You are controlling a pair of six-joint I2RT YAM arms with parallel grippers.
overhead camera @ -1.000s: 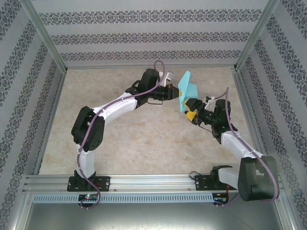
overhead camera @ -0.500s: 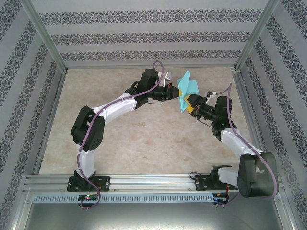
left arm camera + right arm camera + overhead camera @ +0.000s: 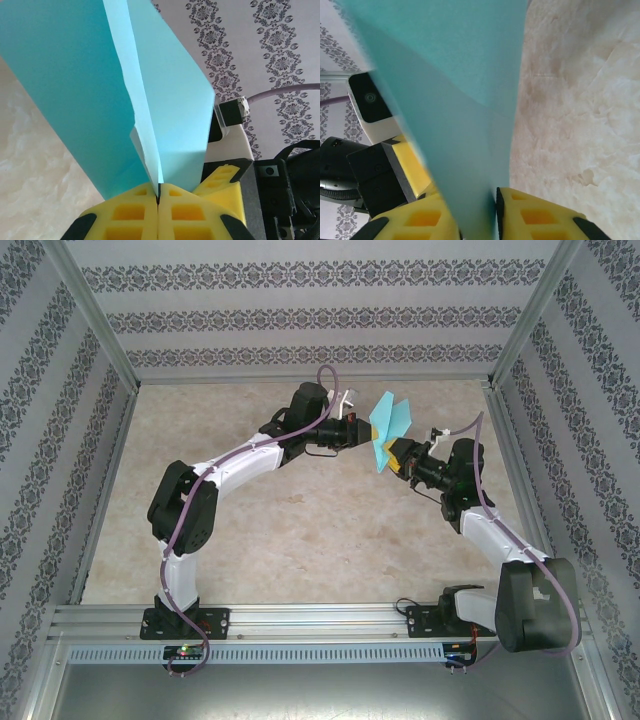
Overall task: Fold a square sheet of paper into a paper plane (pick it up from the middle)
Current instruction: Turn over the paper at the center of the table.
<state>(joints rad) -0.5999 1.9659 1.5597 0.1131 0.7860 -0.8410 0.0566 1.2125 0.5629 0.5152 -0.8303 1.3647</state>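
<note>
Paper (image 3: 388,425) is up in the air, over the far part of the tabletop (image 3: 300,530), right between our two grippers. It does not touch the tabletop. It is light blue-green and has folds in it, so its flaps spread out like a small fan. It is not a slim pointed plane yet, so we think we are somewhere in the middle of the folding.

Our left gripper (image 3: 370,438) is shut tight on the bottom of the paper. In the left wrist view the two yellow fingers (image 3: 125,215) press together, and the paper (image 3: 75,75) stands straight up out of the line between them. A sharp fold runs up from that spot.

Our right gripper (image 3: 398,460) comes at the paper from the other side. In the right wrist view its yellow fingers (image 3: 535,215) sit close on both sides of the paper (image 3: 460,75), with only a thin gap. They do not pinch it yet, they just stand around it.

We think this step is the right gripper taking hold beside the left one, so we can press or make the next fold.

Next, the right gripper needs to close softly but firmly on the paper, near the fold. Then both arms must move together. If one pulls alone, the thin paper could slip out or tear.
</note>
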